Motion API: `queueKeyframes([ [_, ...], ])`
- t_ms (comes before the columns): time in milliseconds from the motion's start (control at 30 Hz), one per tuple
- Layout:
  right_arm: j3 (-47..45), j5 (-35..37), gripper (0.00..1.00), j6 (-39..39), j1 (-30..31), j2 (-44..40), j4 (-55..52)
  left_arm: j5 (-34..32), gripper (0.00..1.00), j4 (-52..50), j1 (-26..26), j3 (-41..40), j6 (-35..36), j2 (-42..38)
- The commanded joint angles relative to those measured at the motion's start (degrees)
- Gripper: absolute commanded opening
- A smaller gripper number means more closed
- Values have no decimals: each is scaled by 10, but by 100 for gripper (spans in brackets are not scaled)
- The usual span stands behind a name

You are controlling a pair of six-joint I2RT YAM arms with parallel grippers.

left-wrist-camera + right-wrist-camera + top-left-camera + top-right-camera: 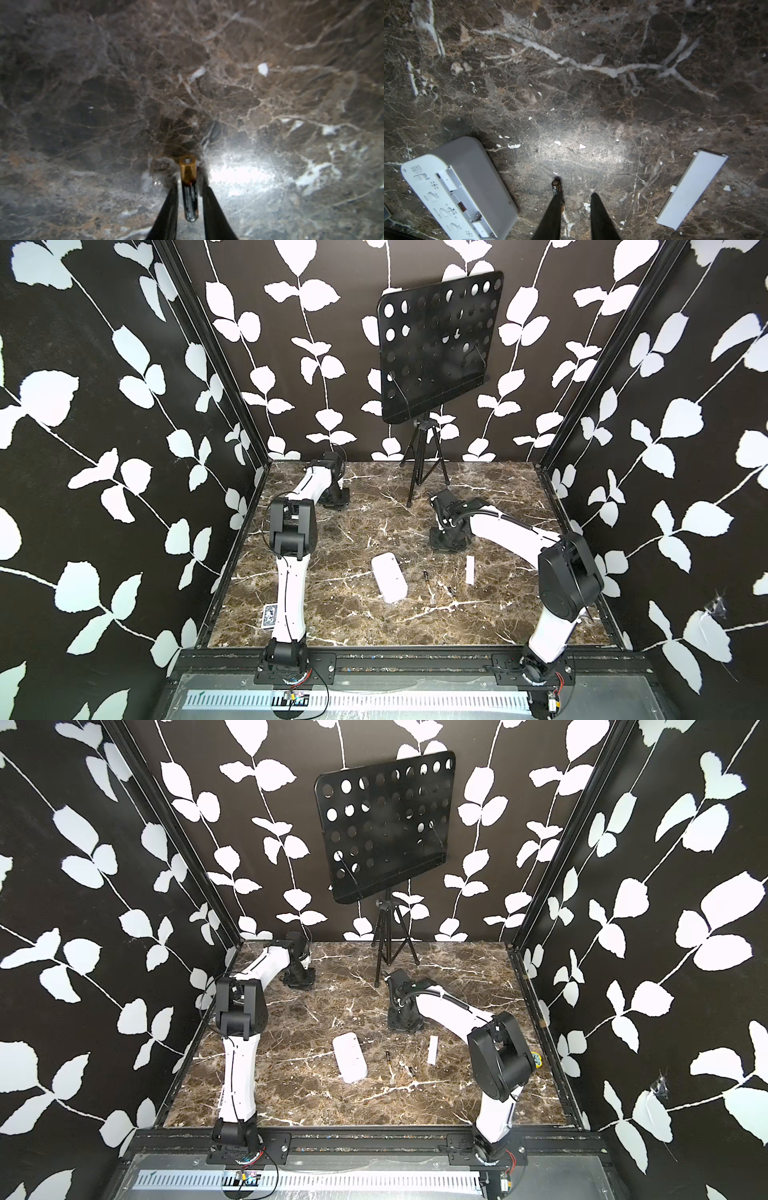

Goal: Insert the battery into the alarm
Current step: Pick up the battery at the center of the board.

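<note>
— On the marble table (332,614), near its middle, the alarm (388,577) lies back up. What does the left gripper (189,184) do?
— Its fingers stand close on both sides of the gold-tipped battery (188,176); whether they press it, I cannot tell. I think it should clamp the middle of the body, keep the battery level, and match the poles before lowering it.
— And the right gripper (576,195)?
— Its jaws are apart and hold nothing; a loose battery (556,186) lies just beside one finger.
— What is in the battery bay (460,199)?
— It is open and, as far as I see, empty. Its cover (691,189) lies to the right, well apart.
</note>
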Motion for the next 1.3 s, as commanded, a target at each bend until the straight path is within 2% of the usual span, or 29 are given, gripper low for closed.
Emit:
queueKeyframes([
  [0, -4, 12, 24, -7, -3, -14, -20, 5, 14, -19, -1, 1, 7, 15],
  [67, -2, 13, 24, -7, -3, -16, -21, 8, 9, -23, -2, 1, 11, 17],
  [133, -3, 13, 24, -7, -2, -18, -21, 12, 1, -27, -1, 1, 18, 17],
  [267, 9, 12, 24, -10, -6, -32, -20, 20, 0, -38, -2, 5, 36, -2],
  [367, 17, -1, 24, -14, -11, -57, -2, 43, 0, -18, -11, -17, 62, -63],
  [433, 17, -20, 25, -13, -17, -80, 19, 51, 0, 33, -28, -68, 95, -135],
  [567, 2, -87, 27, -3, -28, -145, 85, 51, 0, 203, -103, -235, 220, -330],
  [667, -16, -135, 29, 14, -30, -194, 130, 51, 0, 384, -163, -383, 327, -478],
  [800, -42, -180, 30, 45, -32, -256, 142, 128, 0, 598, -215, -539, 453, -624],
  [867, -45, -201, 31, 63, -33, -282, 138, 138, 0, 614, -250, -564, 536, -665],
  [967, -47, -247, 32, 104, -32, -314, 142, 93, 0, 598, -308, -571, 662, -701],
  [1033, -45, -263, 42, 142, -33, -332, 144, 71, 0, 598, -340, -581, 722, -717],
  [1167, -34, -290, 46, 259, -32, -343, 145, 57, 0, 592, -364, -598, 791, -735],
  [1267, -38, -290, 44, 338, -30, -352, 166, 55, 0, 598, -369, -611, 827, -743],
])
